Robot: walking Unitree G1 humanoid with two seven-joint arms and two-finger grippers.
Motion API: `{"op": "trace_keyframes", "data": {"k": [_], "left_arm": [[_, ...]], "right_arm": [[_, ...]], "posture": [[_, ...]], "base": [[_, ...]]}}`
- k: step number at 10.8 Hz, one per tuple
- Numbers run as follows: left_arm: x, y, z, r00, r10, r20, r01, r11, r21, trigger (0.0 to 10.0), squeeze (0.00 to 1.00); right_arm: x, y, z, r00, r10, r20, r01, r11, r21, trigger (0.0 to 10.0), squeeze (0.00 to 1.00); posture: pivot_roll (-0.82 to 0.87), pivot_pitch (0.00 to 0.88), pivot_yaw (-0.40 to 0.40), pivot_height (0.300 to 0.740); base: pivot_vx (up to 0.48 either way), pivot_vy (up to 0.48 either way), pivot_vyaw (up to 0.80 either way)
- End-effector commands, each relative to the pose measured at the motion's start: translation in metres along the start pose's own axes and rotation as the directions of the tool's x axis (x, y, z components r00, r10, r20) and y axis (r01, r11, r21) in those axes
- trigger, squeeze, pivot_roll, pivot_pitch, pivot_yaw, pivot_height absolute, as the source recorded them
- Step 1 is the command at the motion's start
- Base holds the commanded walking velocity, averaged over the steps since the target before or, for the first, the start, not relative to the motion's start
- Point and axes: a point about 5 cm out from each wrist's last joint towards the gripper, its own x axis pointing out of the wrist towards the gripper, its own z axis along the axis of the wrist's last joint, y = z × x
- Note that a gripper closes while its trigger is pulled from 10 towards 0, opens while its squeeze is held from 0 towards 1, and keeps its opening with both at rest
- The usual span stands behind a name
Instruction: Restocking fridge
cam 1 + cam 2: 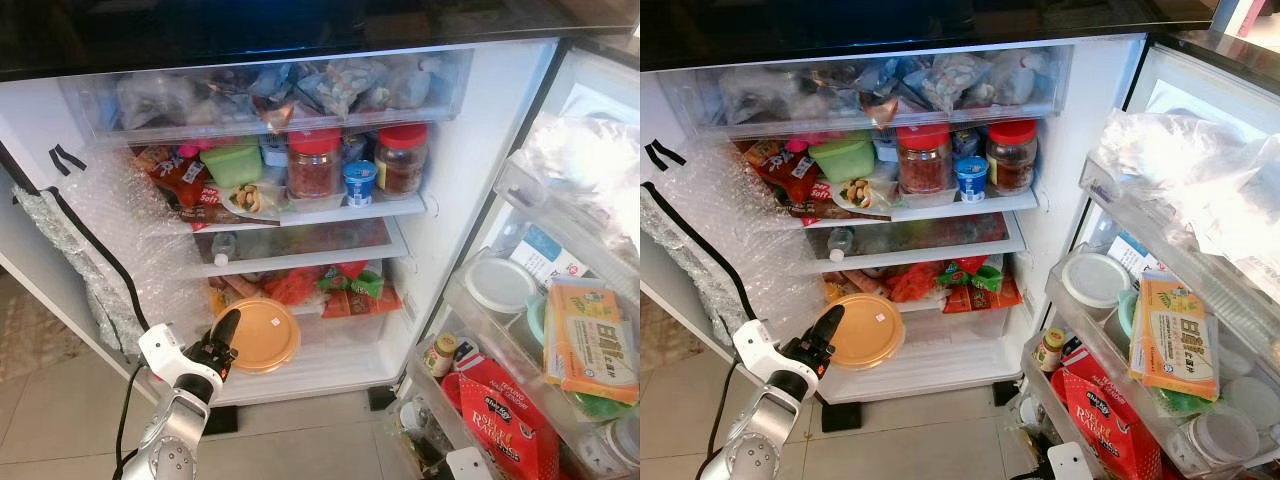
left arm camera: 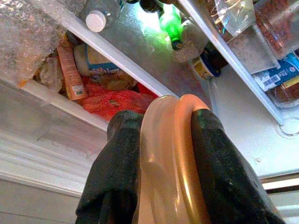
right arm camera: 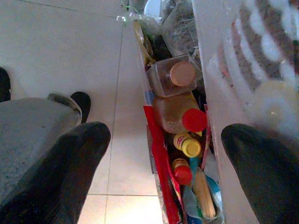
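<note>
Between two fingers (image 2: 117, 172), one container (image 1: 262, 334)

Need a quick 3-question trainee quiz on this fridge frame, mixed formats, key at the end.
1. True or false: the left gripper is shut on the rim of the orange-lidded container.
2. Multiple choice: where does that container sit? A) on the top shelf beside the jars B) at the front of the bottom fridge compartment C) in a door bin
3. Fill in: the two jars on the top shelf have ___ lids.

Key
1. True. The left wrist view shows both fingers pressed against the container's edge.
2. B.
3. Red. The right gripper hangs open beside the lower door bin of bottles.
</note>
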Motion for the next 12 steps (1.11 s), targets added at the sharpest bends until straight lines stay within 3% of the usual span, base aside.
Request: {"op": "trace_keyframes", "data": {"k": [1,6,12], "left_arm": [[0.0005,-0.0053,0.0024,1.000,-0.018,0.015,0.019,1.000,-0.017,10.0,0.00],[0.0004,-0.0052,0.0011,1.000,-0.015,0.012,0.015,1.000,-0.017,10.0,0.00],[0.0009,-0.0048,0.0025,1.000,-0.012,0.013,0.012,1.000,-0.012,10.0,0.00]], "right_arm": [[-0.0006,-0.0002,-0.0041,1.000,0.003,-0.011,-0.003,1.000,0.001,10.0,0.00],[-0.0005,0.0000,-0.0041,1.000,0.007,-0.011,-0.007,1.000,0.000,10.0,0.00],[-0.0003,0.0050,-0.0028,1.000,0.016,-0.009,-0.016,1.000,0.004,10.0,0.00]], "posture": [[-0.03,0.048,-0.001,0.740],[-0.03,0.048,0.000,0.740],[-0.03,0.048,0.001,0.740]], "base": [[0.000,0.000,0.00],[0.000,0.000,0.00],[0.257,0.000,0.00]]}}
